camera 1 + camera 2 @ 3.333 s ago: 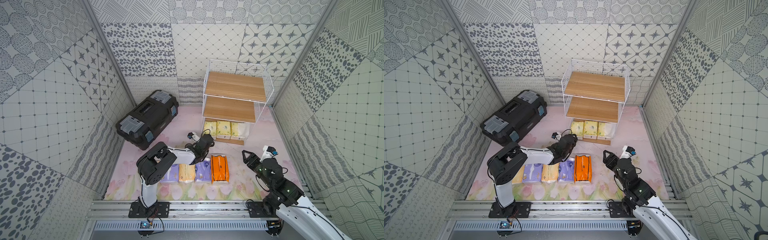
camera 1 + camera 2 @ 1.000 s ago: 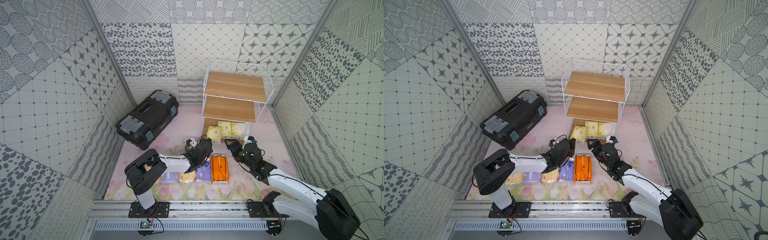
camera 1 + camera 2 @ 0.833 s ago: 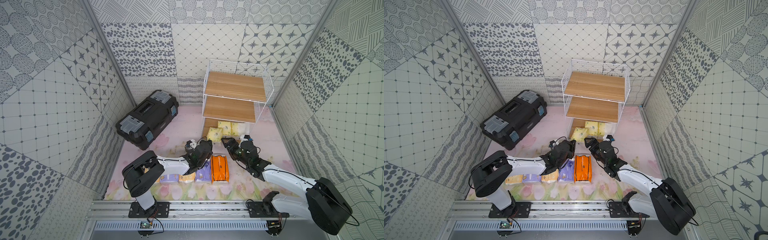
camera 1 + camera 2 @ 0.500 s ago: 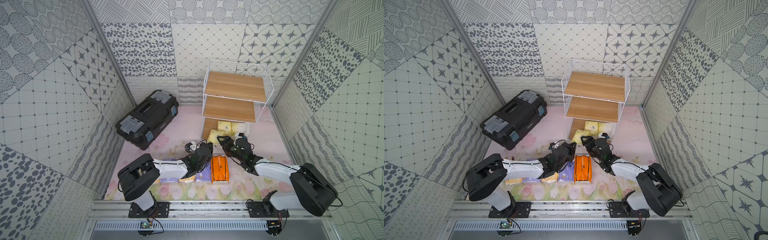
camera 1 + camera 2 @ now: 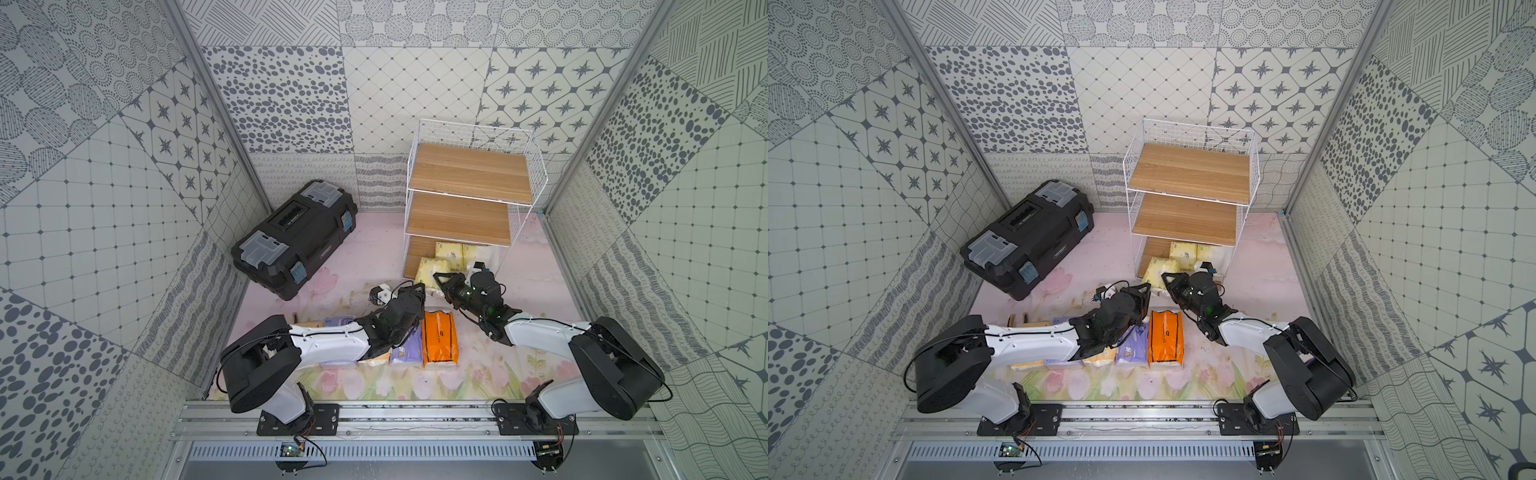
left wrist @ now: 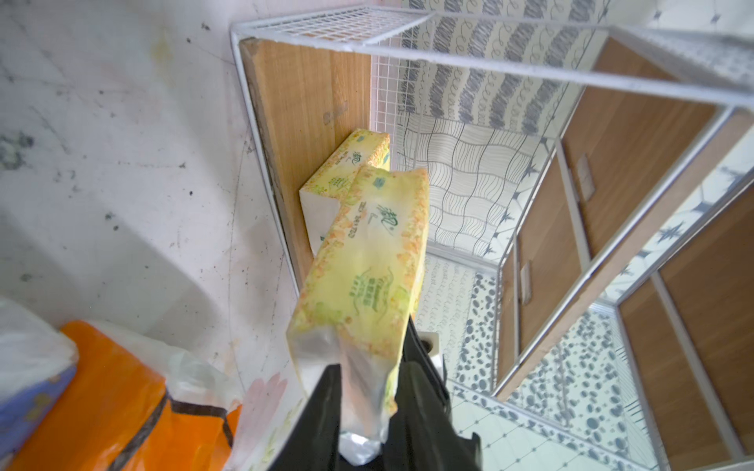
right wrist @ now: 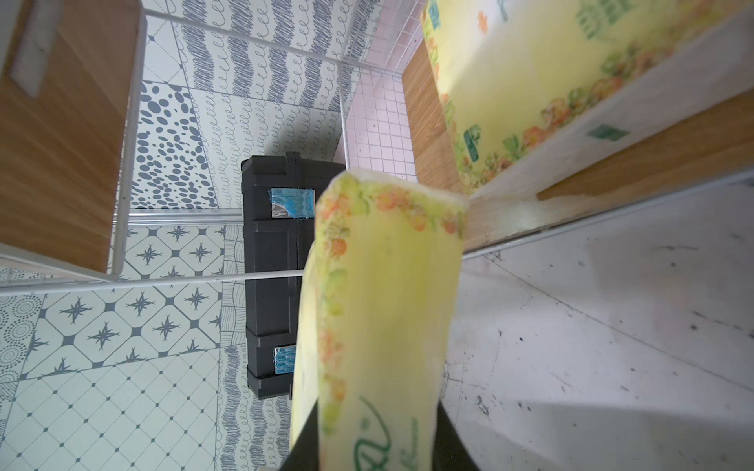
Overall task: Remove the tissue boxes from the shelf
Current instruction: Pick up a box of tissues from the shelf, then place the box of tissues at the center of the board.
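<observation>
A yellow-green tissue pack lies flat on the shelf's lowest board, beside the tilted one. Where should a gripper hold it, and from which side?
I would grip the yellow-green pack by its short front end, coming level from the open front of the shelf: it lies lengthwise inward, the middle board covers it above, and wire grid closes the sides.

The left gripper and right gripper meet at a yellow-green pack at the front of the shelf, on its bottom tier, with two more packs behind it, an orange pack just beside a lavender pack nearer the rail, and the toolbox off to the left.
</observation>
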`<act>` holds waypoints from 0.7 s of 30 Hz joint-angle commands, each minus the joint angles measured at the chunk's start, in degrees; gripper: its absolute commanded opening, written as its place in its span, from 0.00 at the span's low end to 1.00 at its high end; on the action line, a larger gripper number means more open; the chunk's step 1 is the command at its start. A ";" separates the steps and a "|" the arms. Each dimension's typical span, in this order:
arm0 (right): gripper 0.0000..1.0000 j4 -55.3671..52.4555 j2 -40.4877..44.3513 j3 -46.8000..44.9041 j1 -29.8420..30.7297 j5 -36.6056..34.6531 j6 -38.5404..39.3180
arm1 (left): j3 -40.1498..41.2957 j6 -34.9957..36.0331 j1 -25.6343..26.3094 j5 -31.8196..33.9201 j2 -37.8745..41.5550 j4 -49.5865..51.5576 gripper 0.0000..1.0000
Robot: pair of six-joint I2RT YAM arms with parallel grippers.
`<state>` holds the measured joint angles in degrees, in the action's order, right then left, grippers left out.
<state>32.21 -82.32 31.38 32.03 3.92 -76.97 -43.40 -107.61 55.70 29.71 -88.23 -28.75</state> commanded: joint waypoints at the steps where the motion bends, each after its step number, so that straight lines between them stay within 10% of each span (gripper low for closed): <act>1: 0.21 0.21 4.52 -0.04 -0.64 0.38 2.73 | -0.87 2.84 0.05 1.29 1.89 4.73 0.46; 8: 0.20 -9.25 14.51 -3.02 -1.10 1.40 8.55 | 0.61 9.54 -0.02 4.98 8.34 12.87 0.62; 21: 0.22 -51.22 43.56 -2.56 -1.12 4.11 29.48 | 6.34 22.50 -1.20 6.57 15.70 18.28 0.62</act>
<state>-6.33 -42.41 27.29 31.00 7.62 -54.63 -38.37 -93.91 55.02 34.30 -74.02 -15.05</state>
